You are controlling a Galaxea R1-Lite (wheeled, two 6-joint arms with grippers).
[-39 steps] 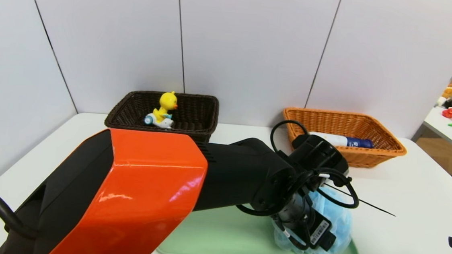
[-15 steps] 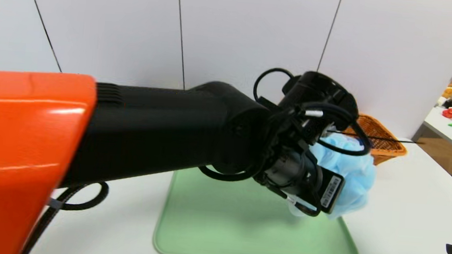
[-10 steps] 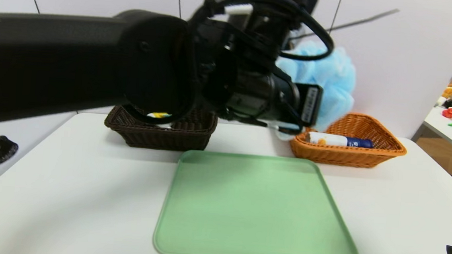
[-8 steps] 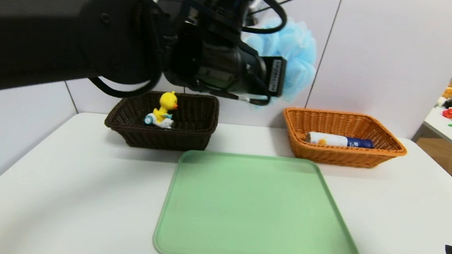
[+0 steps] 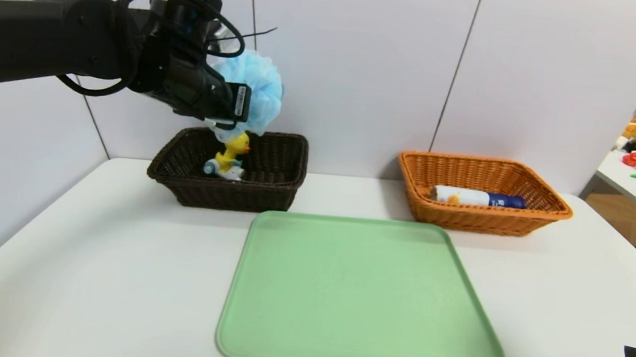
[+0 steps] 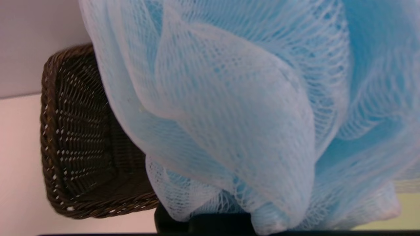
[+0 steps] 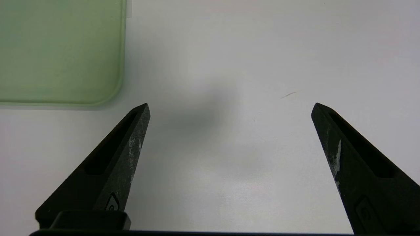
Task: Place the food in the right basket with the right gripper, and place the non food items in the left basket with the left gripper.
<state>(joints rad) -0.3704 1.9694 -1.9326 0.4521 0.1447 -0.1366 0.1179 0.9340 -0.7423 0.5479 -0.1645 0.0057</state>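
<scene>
Light-blue mesh bath pouf [image 5: 256, 95], clamped in the closed left claw [image 5: 231, 116], has swung leftward to hang above the dark brown basket [image 5: 272, 189] holding the duck toy [image 5: 231, 154]; right claw [image 7: 229, 111] stays wide open, empty.

No text, brand or number can be read anywhere here. A white label [image 5: 240, 102] on the camera box at the left gripper [image 5: 248, 91] carries print that looks like a barcode, too small to make out. The food container [image 5: 478, 198] lying in the right basket [image 5: 541, 221] has pale marks on its dark blue band and small orange marks on its white body, none of them legible.
</scene>
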